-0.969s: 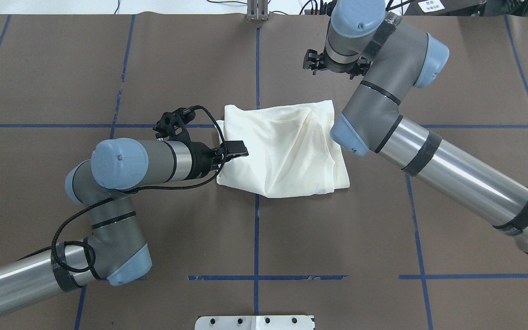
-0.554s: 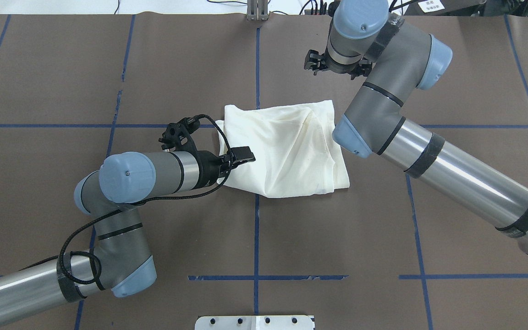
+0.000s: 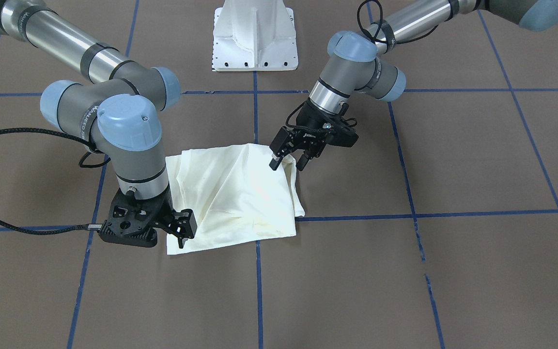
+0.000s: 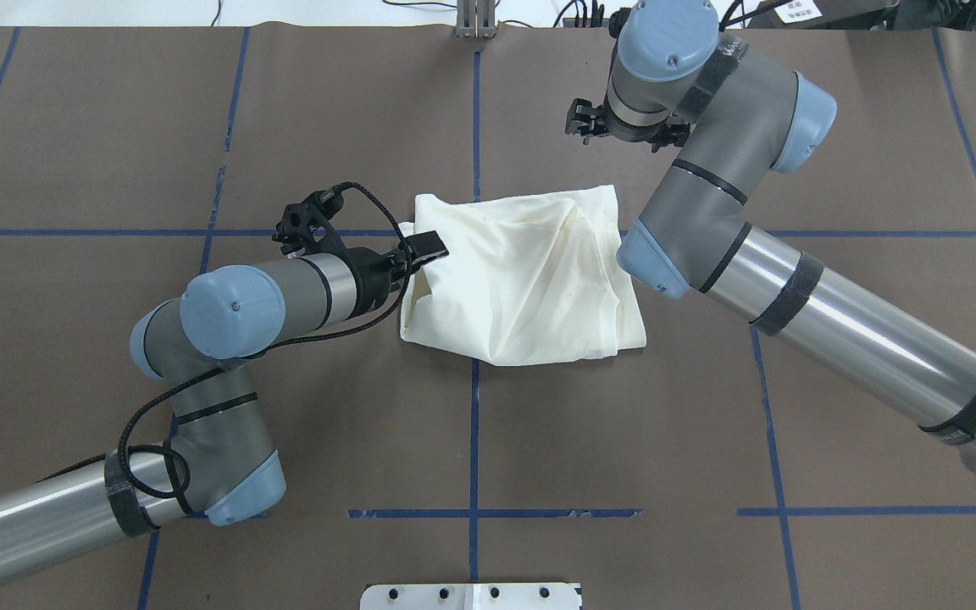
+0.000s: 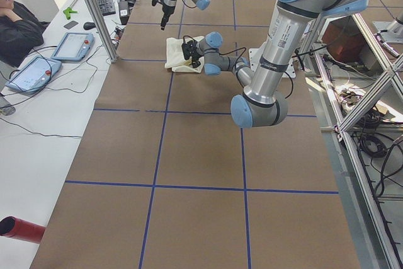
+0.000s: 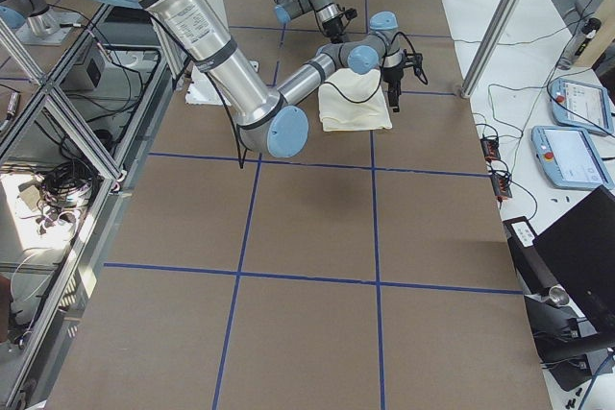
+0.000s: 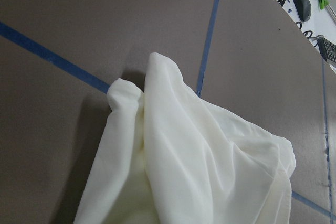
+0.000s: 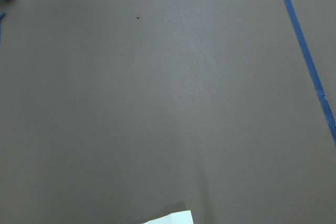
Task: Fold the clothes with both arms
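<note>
One shirt (image 4: 530,280), two arms (image 4: 835,313).

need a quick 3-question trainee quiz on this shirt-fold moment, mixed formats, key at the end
1. True or false: the shirt lies with its cat print showing.
2. Which gripper has its jaws at the shirt's edge? A) left B) right C) both D) neither
3. Fill in: the tape lines on the table are ___.
Key:
1. False: only plain cream cloth shows.
2. A: the left gripper has one of its jaws on either side of the edge. The right gripper hangs past the shirt's far edge, over table.
3. Blue.
</note>
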Robot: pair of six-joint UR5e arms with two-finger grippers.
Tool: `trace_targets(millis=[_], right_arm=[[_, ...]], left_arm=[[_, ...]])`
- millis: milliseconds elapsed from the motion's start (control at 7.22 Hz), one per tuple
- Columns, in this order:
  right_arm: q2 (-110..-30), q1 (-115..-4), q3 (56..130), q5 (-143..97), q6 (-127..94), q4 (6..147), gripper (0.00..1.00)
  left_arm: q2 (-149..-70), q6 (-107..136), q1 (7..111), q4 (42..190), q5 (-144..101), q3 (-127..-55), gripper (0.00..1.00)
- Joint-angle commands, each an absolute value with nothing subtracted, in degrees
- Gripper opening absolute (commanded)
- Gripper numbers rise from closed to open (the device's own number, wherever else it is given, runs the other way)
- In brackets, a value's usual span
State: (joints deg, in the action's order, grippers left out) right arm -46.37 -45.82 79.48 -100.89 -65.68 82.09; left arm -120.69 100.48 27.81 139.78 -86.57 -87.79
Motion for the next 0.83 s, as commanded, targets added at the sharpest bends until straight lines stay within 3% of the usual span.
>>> trace_targets(millis=[0, 554, 692], right_arm=[[-46.5, -45.8, 79.5, -100.6, -65.7, 82.1, 1.0], [-46.8, -45.7, 79.6, -100.6, -65.7, 82.1, 1.0], [-46.9, -45.7, 79.8, -100.6, -65.7, 82.1, 1.0]], left_arm=[[-122.4, 99.9, 27.8, 140.2, -87.5, -86.4, 0.97], [-122.3, 94.9, 25.0, 140.4, -90.4, -86.5, 0.96], [-122.1, 93.2, 24.0, 140.4, -90.4, -86.8, 0.92]])
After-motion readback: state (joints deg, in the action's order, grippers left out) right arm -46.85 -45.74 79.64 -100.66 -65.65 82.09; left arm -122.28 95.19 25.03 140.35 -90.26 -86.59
